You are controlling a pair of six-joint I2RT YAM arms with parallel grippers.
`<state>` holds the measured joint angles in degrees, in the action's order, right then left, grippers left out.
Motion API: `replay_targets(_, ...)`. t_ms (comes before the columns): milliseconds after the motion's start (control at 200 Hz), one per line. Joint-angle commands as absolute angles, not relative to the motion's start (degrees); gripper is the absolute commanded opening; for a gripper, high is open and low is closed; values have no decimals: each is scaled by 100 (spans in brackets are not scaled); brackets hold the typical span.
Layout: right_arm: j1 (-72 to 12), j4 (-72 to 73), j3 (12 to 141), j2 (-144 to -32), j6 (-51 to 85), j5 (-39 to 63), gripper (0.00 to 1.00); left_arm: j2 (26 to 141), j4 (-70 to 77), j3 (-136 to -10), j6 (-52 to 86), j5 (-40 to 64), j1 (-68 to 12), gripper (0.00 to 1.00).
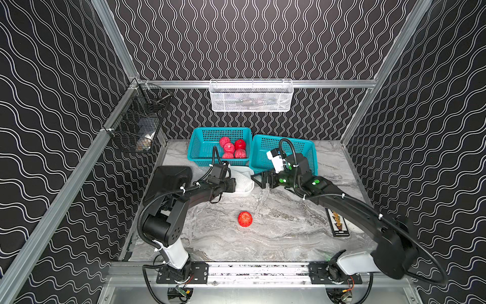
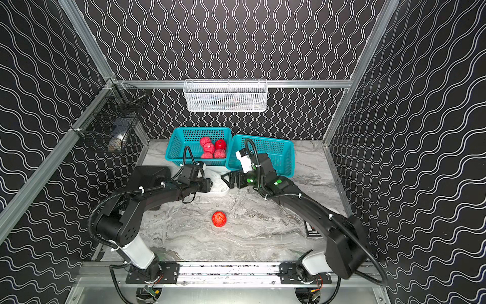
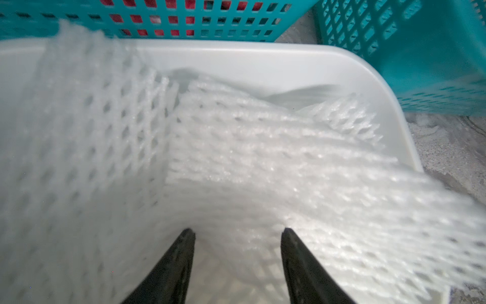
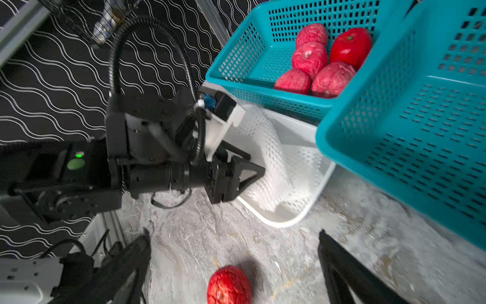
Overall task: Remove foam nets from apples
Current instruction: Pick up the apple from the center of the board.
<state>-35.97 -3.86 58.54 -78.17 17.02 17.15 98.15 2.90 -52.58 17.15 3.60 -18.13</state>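
Left gripper (image 3: 237, 230) hangs over the white tub (image 3: 289, 63), jaws about halfway apart. A foam net (image 3: 263, 158) spills right past the tips and down into the tub, but I can't see an actual pinch on it, so I'd say it's holding nothing. The right gripper (image 4: 234, 233) is spread as wide as it goes and empty, just beside the tub.

The nets look like soft, floppy mesh with next to no weight. I'd guess they squash and snag rather than slip, so grab a loose open end, not the middle. The apples should be firm and round, so they'll roll if nudged.

One apple (image 1: 244, 219) lies alone on the table, well in front of the tub and away from both grippers; can't tell if it's netted. The rest sit in the teal basket (image 1: 200, 147) just behind the tub.
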Motion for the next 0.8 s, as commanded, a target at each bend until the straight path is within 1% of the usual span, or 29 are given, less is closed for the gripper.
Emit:
replay_targets(0,-3606,432,5080,-7296,1515,1238,100,9919,79,-5371,1646,357,-1819,57)
replay_targets(100,-3602,1260,4155,-6915,1406,1005,100,10014,-107,-5511,1628,269,-1835,58)
replay_targets(175,-3603,1817,3631,-6834,1379,858,100,10060,-146,-5541,1602,204,-1852,58)
replay_targets(330,-3609,2656,2992,-6820,1319,973,100,10114,-443,-5738,1541,19,-1863,59)
replay_targets(510,-3609,3254,2653,-6935,1246,1045,100,9519,-670,-5778,1648,-155,-1924,60)
replay_targets(555,-3601,3456,2513,-6911,1232,982,100,9377,-802,-5800,1717,-220,-1925,64)
replay_targets(606,-3601,3701,2337,-6865,1213,901,100,9226,-995,-5822,1819,-321,-1925,73)
replay_targets(631,-3603,3816,2239,-6831,1213,848,100,9147,-1142,-5835,1860,-362,-1928,77)
replay_targets(691,-3605,4156,1975,-6723,1225,722,100,8981,-1374,-5789,1927,-355,-1925,81)
replay_targets(791,-3610,4587,1702,-6570,1239,504,100,8685,-1670,-5696,1985,-300,-1925,83)
